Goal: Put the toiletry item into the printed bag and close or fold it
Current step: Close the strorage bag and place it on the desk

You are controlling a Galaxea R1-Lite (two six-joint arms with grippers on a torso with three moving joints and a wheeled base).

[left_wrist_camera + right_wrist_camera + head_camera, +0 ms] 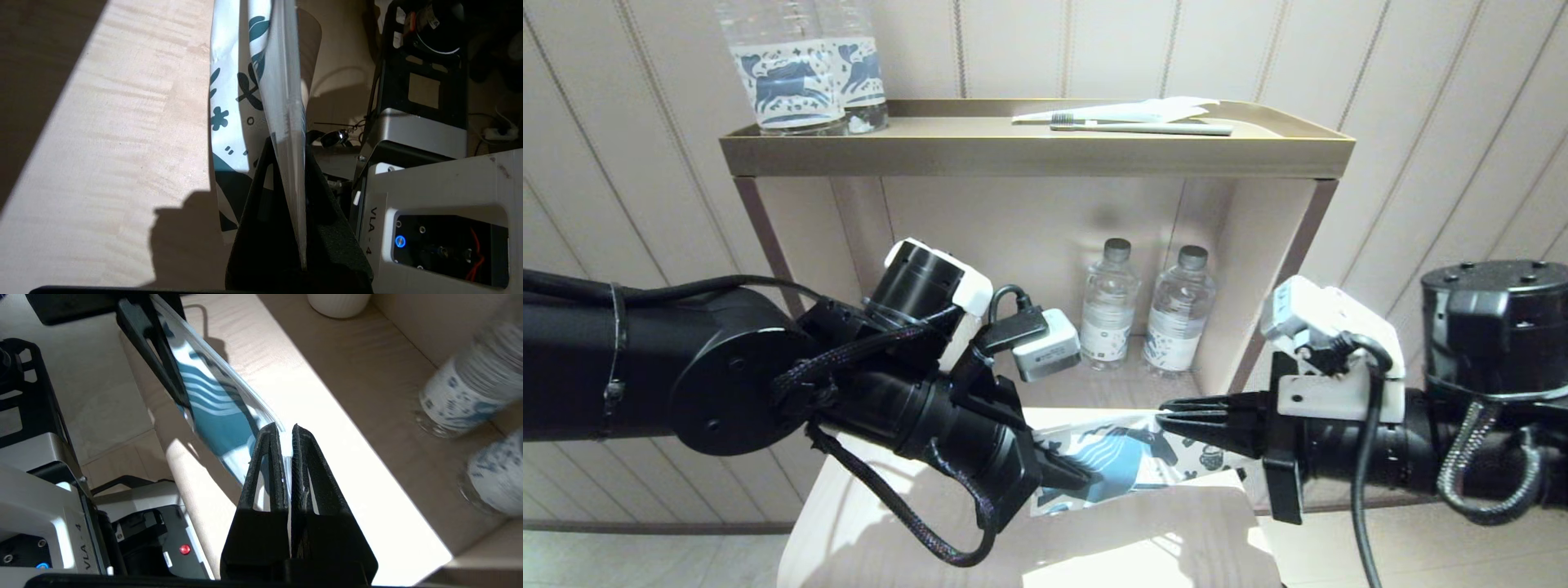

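Note:
The printed bag (1127,461), a flat white pouch with a dark blue horse and teal motifs, hangs stretched between my two grippers above the pale wooden shelf top (890,523). My left gripper (1082,478) is shut on the bag's left end. In the left wrist view the bag's edge (286,102) runs down between that gripper's (288,143) black fingers. My right gripper (1164,420) is shut on the bag's right end. The right wrist view shows this gripper (286,430) pinching the bag (212,412). The toiletry item is hidden or out of view.
Two water bottles (1107,302) (1180,306) stand in the open niche behind the bag. On the gold tray (1013,155) above are two clear horse-label bottles (800,73) and a greyish toothbrush with white wrapper (1143,126). A white cup (337,302) stands further along the shelf.

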